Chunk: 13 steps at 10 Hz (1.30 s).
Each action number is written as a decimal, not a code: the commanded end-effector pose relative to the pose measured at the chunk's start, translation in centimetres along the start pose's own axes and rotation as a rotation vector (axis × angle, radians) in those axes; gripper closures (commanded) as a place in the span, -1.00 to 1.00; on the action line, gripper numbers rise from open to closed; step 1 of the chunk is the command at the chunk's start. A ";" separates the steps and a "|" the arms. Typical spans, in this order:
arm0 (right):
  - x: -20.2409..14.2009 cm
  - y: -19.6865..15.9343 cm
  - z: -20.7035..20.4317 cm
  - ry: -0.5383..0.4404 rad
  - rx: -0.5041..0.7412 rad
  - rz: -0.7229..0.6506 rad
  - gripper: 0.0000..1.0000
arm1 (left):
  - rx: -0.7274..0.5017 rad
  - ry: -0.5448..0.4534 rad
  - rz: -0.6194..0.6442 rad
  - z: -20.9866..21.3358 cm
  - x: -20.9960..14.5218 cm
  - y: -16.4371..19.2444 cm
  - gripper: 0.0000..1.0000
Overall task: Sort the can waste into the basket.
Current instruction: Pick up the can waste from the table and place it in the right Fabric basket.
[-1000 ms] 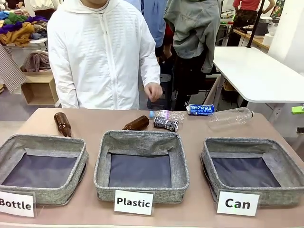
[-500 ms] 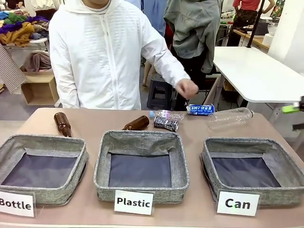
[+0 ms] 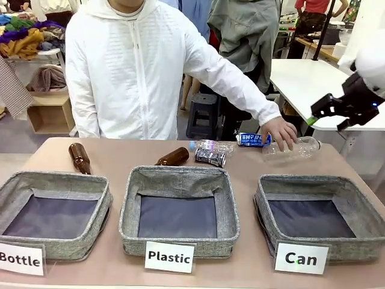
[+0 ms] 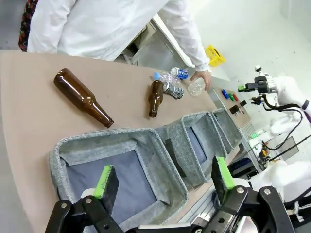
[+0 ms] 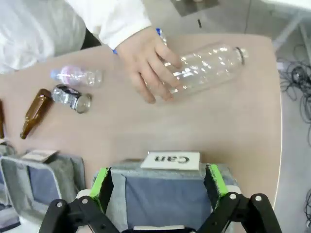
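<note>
The blue and white can lies at the table's far edge, partly behind a person's hand. Left of it lies the crushed dark can, also in the right wrist view and the left wrist view. The "Can" basket stands front right. My right gripper hovers open, high at the far right, above that basket in its own view. My left gripper is open outside the front view.
The hand rests on a big clear plastic bottle. A small clear bottle and two brown glass bottles lie on the far half. The "Plastic" basket stands in the middle and the "Bottle" basket at left.
The person's hand has reached rightward and down onto the big clear bottle. My right arm has come into the front view at the upper right.
</note>
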State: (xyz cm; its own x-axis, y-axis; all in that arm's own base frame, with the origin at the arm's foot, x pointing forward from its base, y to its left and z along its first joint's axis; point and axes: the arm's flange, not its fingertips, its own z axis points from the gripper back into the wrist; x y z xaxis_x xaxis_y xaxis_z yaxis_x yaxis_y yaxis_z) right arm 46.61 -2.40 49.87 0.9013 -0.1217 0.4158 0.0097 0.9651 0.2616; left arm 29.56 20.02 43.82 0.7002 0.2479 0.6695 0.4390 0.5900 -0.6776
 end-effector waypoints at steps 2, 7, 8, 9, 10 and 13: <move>-10.2 -14.0 13.2 -0.034 0.319 -0.183 -1.00 | -0.009 -0.015 -0.026 0.1 0.2 0.1 -1.00; -19.9 -24.2 12.5 -0.071 0.450 -0.522 -1.00 | -0.009 -0.015 -0.026 0.1 0.2 0.1 -1.00; -21.0 -23.7 16.2 -0.061 0.409 -0.452 -1.00 | -0.009 -0.015 -0.026 0.1 0.2 0.1 -1.00; -21.0 -23.7 16.2 -0.061 0.409 -0.452 -1.00 | -0.009 -0.015 -0.026 0.1 0.2 0.1 -1.00; -21.0 -23.7 16.2 -0.061 0.409 -0.452 -1.00 | -0.009 -0.015 -0.026 0.1 0.2 0.1 -1.00; -20.7 -23.7 15.8 -0.049 0.396 -0.472 -1.00 | -0.009 -0.015 -0.026 0.1 0.2 0.1 -1.00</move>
State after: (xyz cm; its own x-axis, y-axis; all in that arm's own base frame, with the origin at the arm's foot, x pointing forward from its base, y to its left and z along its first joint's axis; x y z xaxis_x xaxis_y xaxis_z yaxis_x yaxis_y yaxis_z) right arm 20.86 -26.29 48.95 0.8178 -0.5326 0.2180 0.2302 0.6500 0.7243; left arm 29.47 20.01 43.94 0.7037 0.2399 0.6687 0.4353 0.5983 -0.6727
